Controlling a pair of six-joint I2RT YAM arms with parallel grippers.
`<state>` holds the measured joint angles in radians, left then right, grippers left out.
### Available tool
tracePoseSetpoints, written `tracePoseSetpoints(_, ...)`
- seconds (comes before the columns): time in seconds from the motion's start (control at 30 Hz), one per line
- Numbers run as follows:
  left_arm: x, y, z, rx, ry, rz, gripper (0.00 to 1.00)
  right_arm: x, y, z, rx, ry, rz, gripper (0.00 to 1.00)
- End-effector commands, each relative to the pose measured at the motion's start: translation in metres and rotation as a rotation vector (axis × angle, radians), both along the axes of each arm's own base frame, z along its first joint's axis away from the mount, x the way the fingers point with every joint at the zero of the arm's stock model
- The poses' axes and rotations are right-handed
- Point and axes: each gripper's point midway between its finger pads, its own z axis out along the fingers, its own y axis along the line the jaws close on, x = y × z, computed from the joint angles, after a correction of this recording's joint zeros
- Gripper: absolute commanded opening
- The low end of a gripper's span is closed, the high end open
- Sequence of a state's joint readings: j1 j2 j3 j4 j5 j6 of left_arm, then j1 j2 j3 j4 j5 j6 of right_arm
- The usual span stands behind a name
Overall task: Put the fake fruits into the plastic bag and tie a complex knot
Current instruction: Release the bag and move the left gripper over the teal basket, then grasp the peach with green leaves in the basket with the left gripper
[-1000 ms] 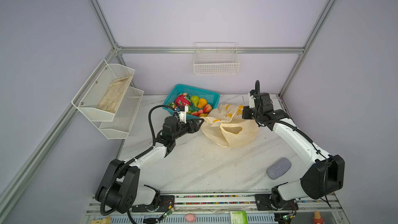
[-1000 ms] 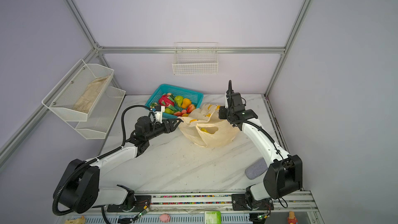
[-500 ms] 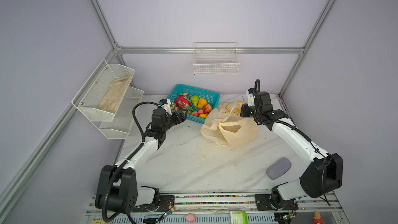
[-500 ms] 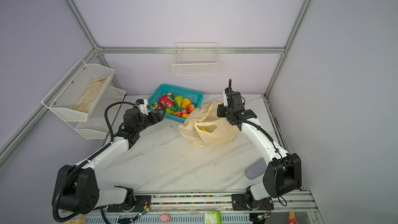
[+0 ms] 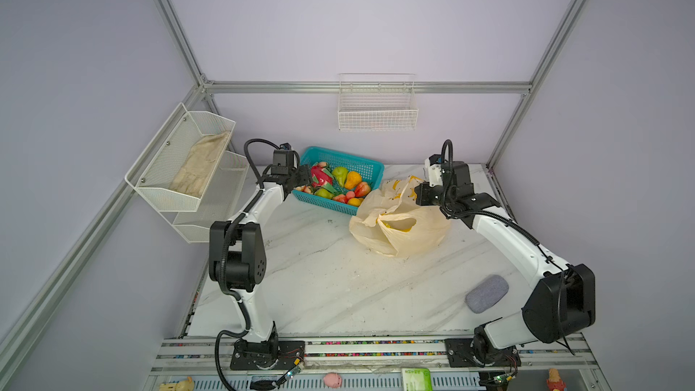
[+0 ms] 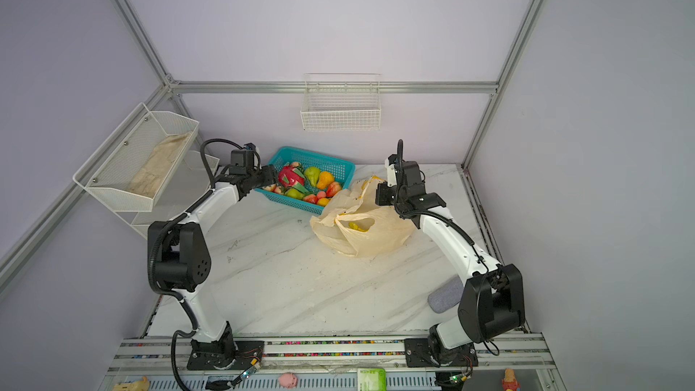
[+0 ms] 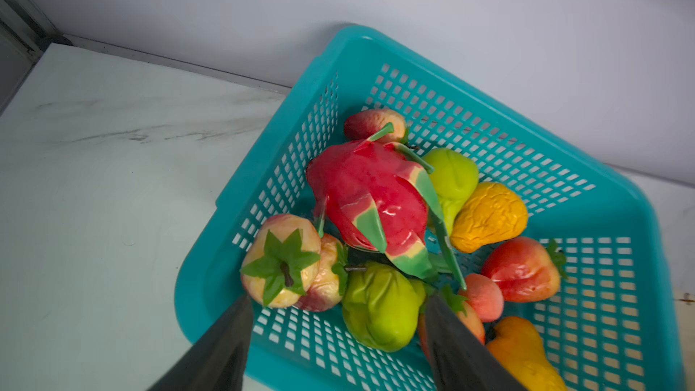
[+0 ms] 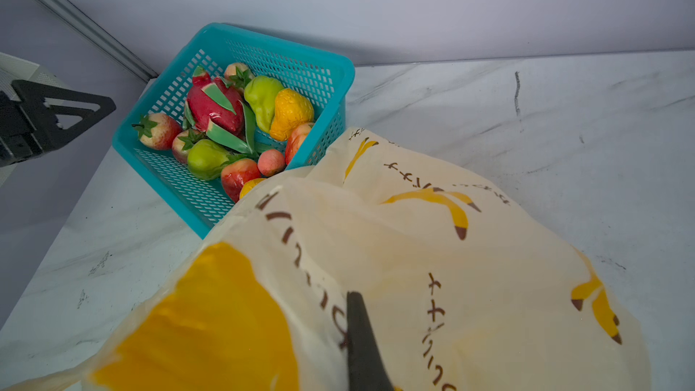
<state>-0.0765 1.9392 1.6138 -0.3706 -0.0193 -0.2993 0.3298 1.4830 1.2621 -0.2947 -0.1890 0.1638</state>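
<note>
Left gripper [image 7: 338, 300], jaws standing wide and empty, is hovering over the glossy plastic fake fruits [image 7: 370, 197] lying in the teal mesh basket [image 7: 489, 133]. Right gripper [image 8: 355, 310], closed, is holding up the thin banana-printed plastic bag [image 8: 413, 257] just beside. Loading step: the next move calls for descending onto one fruit and closing.

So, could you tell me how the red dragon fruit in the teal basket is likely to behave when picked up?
The dragon fruit looks glossy, so it may slip in a narrow grip. Its thin green leaf tips stick out and would probably bend rather than hold. It leans on a green pear in the basket, so lifting it might shift that.
</note>
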Motion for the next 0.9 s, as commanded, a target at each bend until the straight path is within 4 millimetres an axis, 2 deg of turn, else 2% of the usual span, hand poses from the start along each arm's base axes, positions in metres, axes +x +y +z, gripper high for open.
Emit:
tracePoseSetpoints(0.0,0.015,0.008,0.026,0.086,-0.01,-0.017,0.62,0.0,-0.001,0.0,0.005,-0.013,0.002,0.0)
tracePoseSetpoints(0.33,0.031,0.011,0.005,0.148,0.033,-0.04,0.32,-0.003,-0.003,-0.001,-0.006,-0.011,-0.001,0.0)
tracePoseSetpoints(0.7,0.039,0.017,-0.001,0.199,0.054,-0.034,0.11,-0.003,-0.003,-0.009,-0.019,0.01,0.005,0.0)
tracePoseSetpoints(0.87,0.042,0.018,0.002,0.217,0.05,-0.037,0.04,-0.002,-0.002,-0.01,-0.021,0.014,0.006,0.0)
